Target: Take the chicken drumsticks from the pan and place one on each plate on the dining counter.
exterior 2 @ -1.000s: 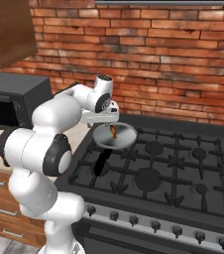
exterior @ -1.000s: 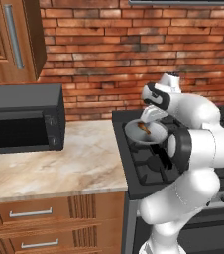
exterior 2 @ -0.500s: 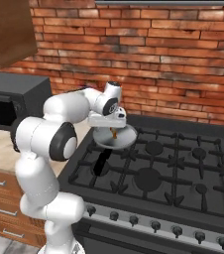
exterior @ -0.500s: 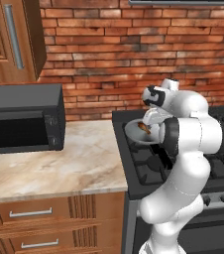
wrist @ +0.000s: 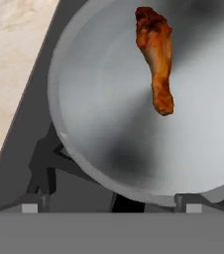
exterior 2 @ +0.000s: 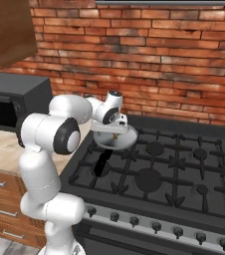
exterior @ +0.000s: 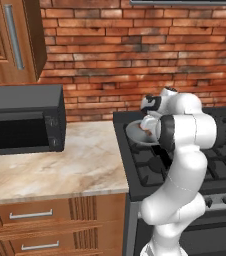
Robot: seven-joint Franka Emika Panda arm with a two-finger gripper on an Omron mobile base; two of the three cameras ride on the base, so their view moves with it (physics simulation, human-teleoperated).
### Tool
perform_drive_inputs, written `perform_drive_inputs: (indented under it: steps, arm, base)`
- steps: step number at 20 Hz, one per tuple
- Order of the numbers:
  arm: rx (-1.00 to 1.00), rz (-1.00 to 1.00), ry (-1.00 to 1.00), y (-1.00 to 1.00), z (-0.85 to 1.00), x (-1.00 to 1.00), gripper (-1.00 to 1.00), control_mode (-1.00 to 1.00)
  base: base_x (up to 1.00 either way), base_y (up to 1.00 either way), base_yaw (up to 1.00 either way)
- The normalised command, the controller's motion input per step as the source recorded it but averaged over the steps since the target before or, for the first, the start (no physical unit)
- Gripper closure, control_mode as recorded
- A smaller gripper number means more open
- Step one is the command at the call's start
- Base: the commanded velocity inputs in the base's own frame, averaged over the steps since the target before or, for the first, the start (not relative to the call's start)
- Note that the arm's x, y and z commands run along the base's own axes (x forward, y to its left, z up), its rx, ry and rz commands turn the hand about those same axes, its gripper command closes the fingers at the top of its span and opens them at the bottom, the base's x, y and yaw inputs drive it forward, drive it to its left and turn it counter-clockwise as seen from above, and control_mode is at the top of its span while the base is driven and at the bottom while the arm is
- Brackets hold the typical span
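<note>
Hand view: drumstick in pan

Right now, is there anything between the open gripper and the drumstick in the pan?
Nothing visible. In the hand view the drumstick lies alone on the bare floor of the pan, with open space between it and the fingertips. The gripper hangs over the pan, jaws open.

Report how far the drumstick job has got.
Done: I cannot tell; one chicken drumstick lies in the pan on the stove, and no plate is in sight. In hand: the gripper hangs open over the pan, holding nothing. Left: grasp this drumstick, carry it to a plate on the dining counter, and see that each plate gets one.
</note>
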Motion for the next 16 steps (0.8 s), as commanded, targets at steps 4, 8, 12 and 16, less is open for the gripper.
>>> perform_drive_inputs:
  steps: [4, 8, 12, 16]
  arm:
    - [0.00, -0.06, -0.01, 0.00, -0.01, 0.52, -1.00, -1.00]
    - [0.00, 0.00, 0.00, -0.01, 0.00, 0.57, -1.00, -1.00]
    - [0.00, -0.01, 0.00, 0.00, -0.09, 0.47, -1.00, -1.00]
    - [-0.05, -0.02, 0.00, 0.00, -0.41, 0.30, -1.00, -1.00]
  base:
    - [0.00, 0.00, 0.00]
    - [0.00, 0.00, 0.00]
    - [0.00, 0.00, 0.00]
    - [0.00, 0.00, 0.00]
